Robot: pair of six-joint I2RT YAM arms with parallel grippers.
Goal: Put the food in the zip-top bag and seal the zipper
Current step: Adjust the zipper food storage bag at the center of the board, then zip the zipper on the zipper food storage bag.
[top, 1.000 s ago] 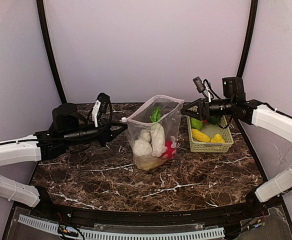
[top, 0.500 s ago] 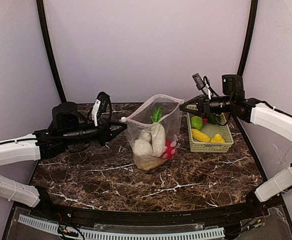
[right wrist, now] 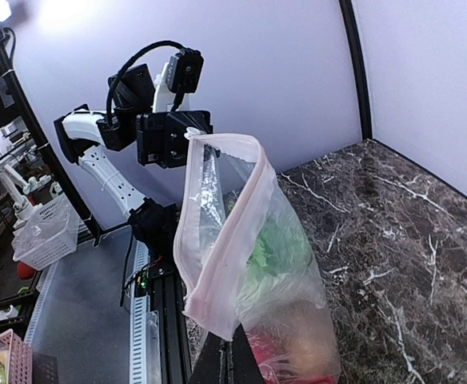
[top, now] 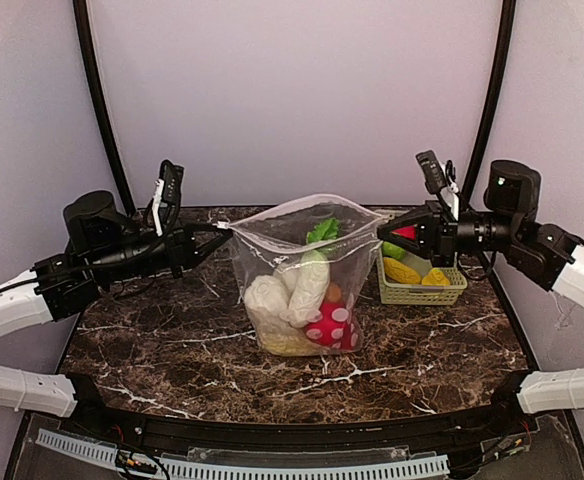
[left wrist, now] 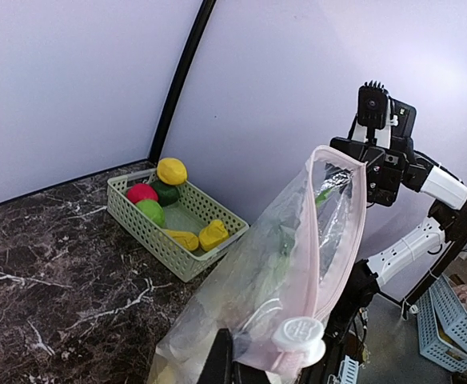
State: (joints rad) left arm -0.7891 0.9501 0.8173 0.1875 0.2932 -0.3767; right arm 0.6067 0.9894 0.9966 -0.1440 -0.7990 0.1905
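Zip-top bag (top: pixel 297 290), clear floppy plastic, standing mid marble table (top: pixel 422 350), left gripper (top: pixel 222 227) and right gripper (top: pixel 382 224) each clamped on a mouth corner, white radish (top: pixel 307 285), red spotted piece (top: pixel 332 325) inside, green mesh basket (top: pixel 420 293) beside.

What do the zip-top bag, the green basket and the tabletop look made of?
The zip-top bag looks like thin clear plastic film, glossy; the toy food shows through and the walls crease. The green basket is apparently rigid moulded plastic, matte, with a regular lattice of openings. The tabletop has a dark brown marble look with white veins; real stone or printed laminate cannot be told.
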